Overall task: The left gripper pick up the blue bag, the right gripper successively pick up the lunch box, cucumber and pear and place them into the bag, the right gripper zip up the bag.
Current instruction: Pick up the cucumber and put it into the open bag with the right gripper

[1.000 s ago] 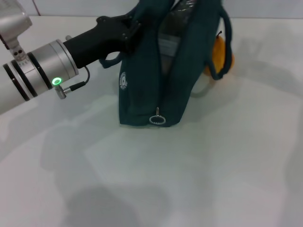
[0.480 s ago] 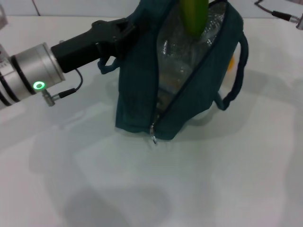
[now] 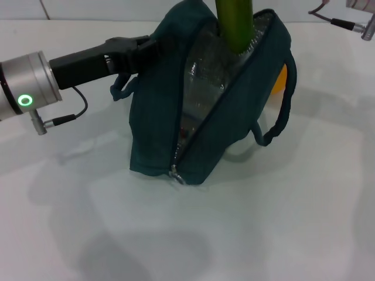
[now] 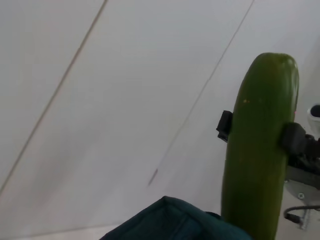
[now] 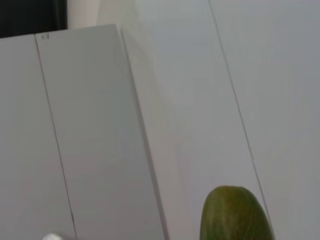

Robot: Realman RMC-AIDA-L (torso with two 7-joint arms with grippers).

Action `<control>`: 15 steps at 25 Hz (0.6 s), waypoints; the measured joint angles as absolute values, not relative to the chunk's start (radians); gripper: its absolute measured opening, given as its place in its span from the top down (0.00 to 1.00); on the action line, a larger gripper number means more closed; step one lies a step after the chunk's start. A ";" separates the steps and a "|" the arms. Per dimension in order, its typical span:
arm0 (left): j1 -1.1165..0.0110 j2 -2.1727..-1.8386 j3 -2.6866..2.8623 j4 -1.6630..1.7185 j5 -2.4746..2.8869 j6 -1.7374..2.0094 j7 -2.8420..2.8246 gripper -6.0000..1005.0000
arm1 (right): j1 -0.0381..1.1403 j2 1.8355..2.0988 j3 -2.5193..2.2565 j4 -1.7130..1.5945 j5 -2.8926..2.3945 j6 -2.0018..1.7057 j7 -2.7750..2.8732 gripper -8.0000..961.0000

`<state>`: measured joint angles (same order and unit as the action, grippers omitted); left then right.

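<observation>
The blue bag (image 3: 158,117) stands in the middle of the white table with its zipper open and its silvery lining showing. My left gripper (image 3: 136,50) is shut on the bag's upper left edge. The dark green cucumber (image 3: 234,23) hangs upright with its lower end in the bag's mouth. In the left wrist view my right gripper (image 4: 260,135) is shut on the cucumber (image 4: 255,165), one black finger on each side. Clear plastic glints inside the bag, apparently the lunch box (image 3: 202,82). The orange pear (image 3: 282,79) peeks out behind the bag's right side.
A rope handle (image 3: 281,117) loops out from the bag's right side onto the table (image 3: 263,222). A cable with a silver plug (image 3: 351,24) shows at the top right. The zipper pull (image 3: 174,172) lies at the bag's near bottom corner.
The cucumber has come down from above into the bag's mouth. The bag has opened wider and shifted left and nearer, and my left arm has drawn back to the left with it.
</observation>
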<state>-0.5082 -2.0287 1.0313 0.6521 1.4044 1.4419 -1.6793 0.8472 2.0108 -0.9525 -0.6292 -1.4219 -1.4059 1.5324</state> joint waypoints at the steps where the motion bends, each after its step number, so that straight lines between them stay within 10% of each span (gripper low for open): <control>1: -0.510 -2.025 1.031 0.654 1.414 1.445 -1.696 0.95 | 0.847 2.011 -0.955 -0.630 -1.421 -1.403 1.528 0.34; 15: -0.501 -1.991 1.028 0.693 1.455 1.603 -1.705 0.95 | 0.840 2.011 -0.957 -0.689 -1.413 -1.425 1.505 0.34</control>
